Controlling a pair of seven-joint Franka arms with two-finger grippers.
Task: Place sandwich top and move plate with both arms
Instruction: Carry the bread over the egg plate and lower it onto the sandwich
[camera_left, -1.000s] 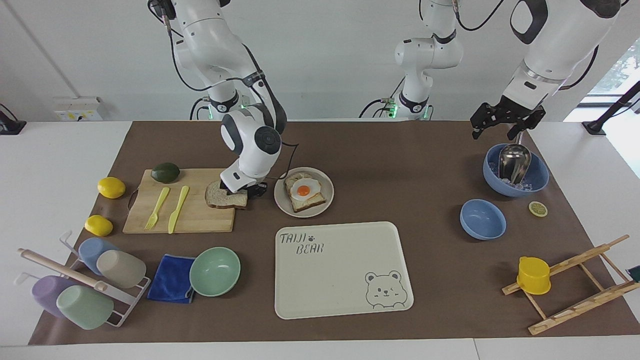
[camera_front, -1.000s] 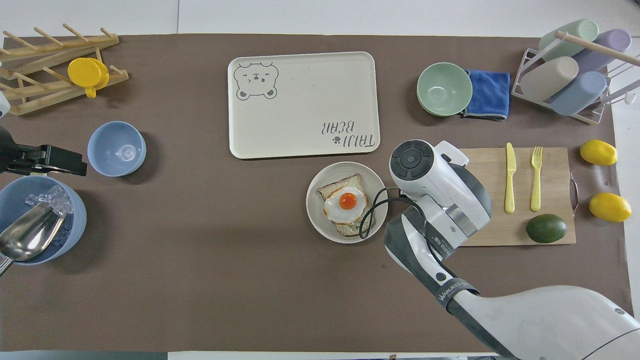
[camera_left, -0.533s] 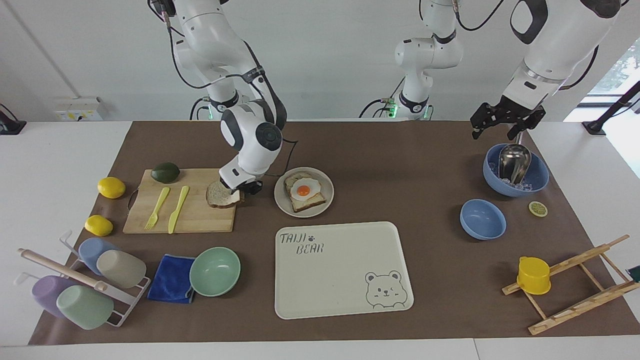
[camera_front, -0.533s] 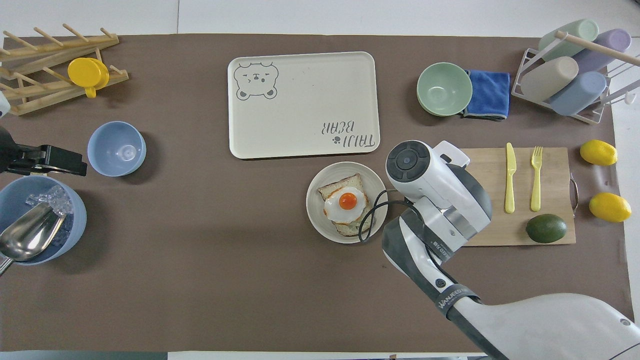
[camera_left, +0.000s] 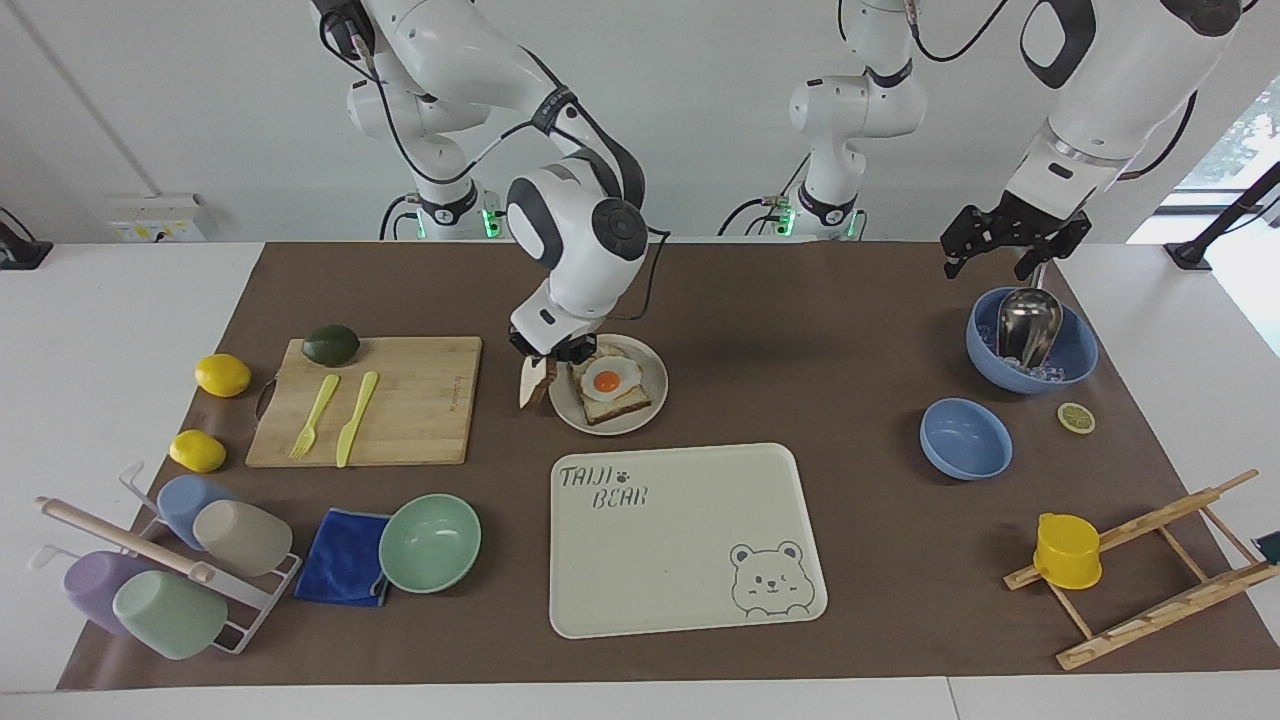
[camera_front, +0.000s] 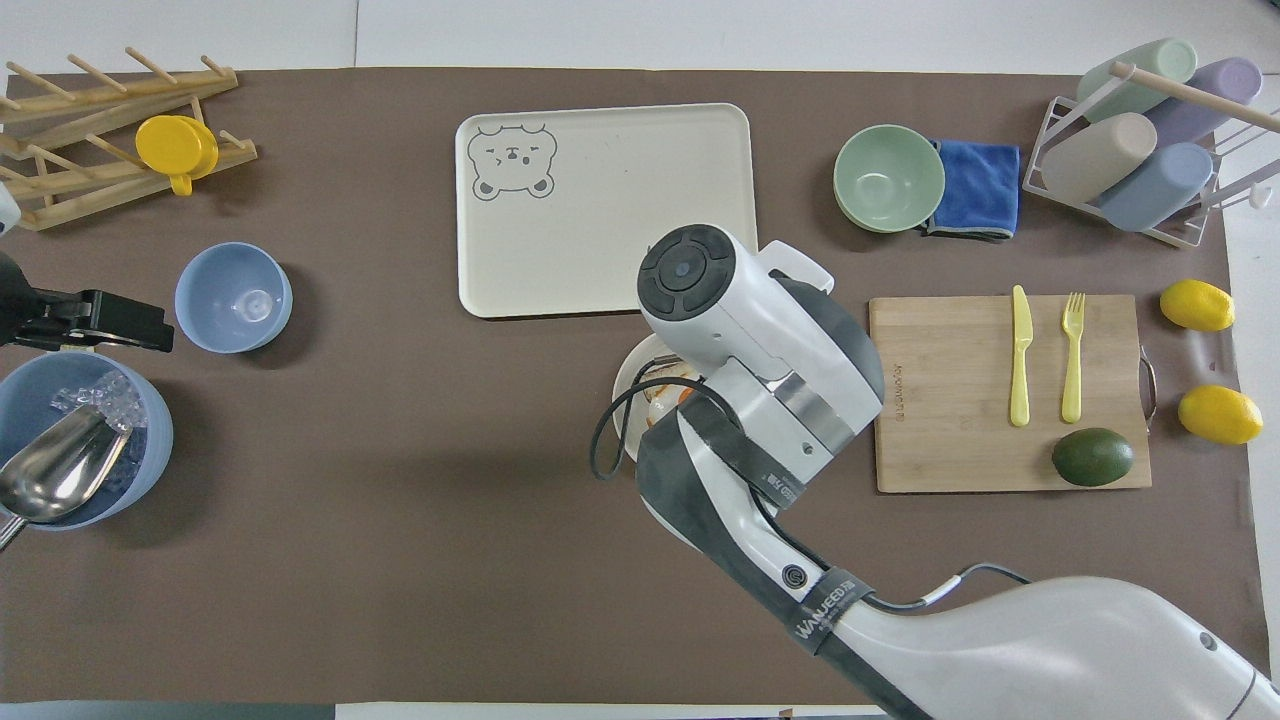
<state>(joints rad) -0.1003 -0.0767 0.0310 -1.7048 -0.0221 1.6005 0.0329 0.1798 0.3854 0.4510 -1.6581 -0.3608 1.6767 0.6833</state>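
Observation:
The sandwich top (camera_left: 533, 381), a brown bread slice, hangs on edge from my right gripper (camera_left: 545, 354), which is shut on it. It hangs over the gap between the cutting board (camera_left: 400, 400) and the plate (camera_left: 652, 402), close to the plate's rim. The round beige plate carries a toast slice with a fried egg (camera_left: 606, 381). In the overhead view the right arm covers the bread and most of the plate (camera_front: 624, 378). My left gripper (camera_left: 990, 262) (camera_front: 150, 325) waits open above the table near the blue ice bowl (camera_left: 1075, 360).
The board holds a yellow fork, a knife and an avocado (camera_left: 331, 344); two lemons lie beside it. The bear tray (camera_left: 690, 560) lies farther from the robots than the plate. A mint bowl (camera_left: 430, 542), blue cloth, cup rack, small blue bowl (camera_left: 965, 438) and wooden rack stand around.
My right gripper shut on the bread slice, lifted it off the cutting board and carried it to the plate's edge. The left arm has not moved.

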